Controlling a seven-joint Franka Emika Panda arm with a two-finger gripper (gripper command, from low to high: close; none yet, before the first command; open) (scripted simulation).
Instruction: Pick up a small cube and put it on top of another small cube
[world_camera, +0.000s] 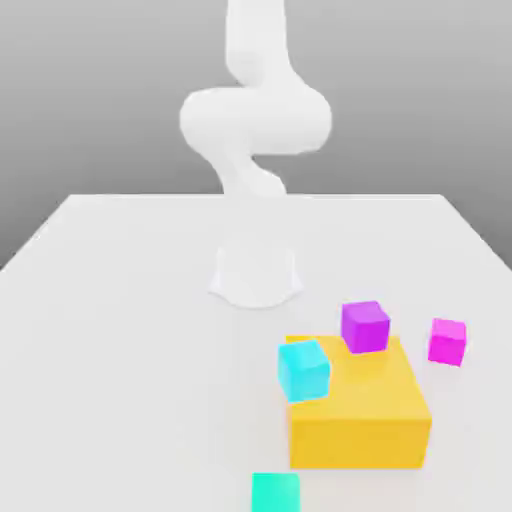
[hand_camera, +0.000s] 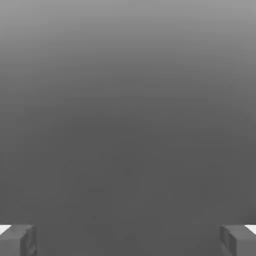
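The green cube (world_camera: 275, 492) is seen nearest; pink (world_camera: 447, 342) and purple cubes (world_camera: 365, 327) are left unstacked; the hand (hand_camera: 128, 241) is held open.

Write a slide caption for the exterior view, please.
Purple cube and cyan cube on a yellow block, pink cube beside it.

Bright exterior, dim hand view
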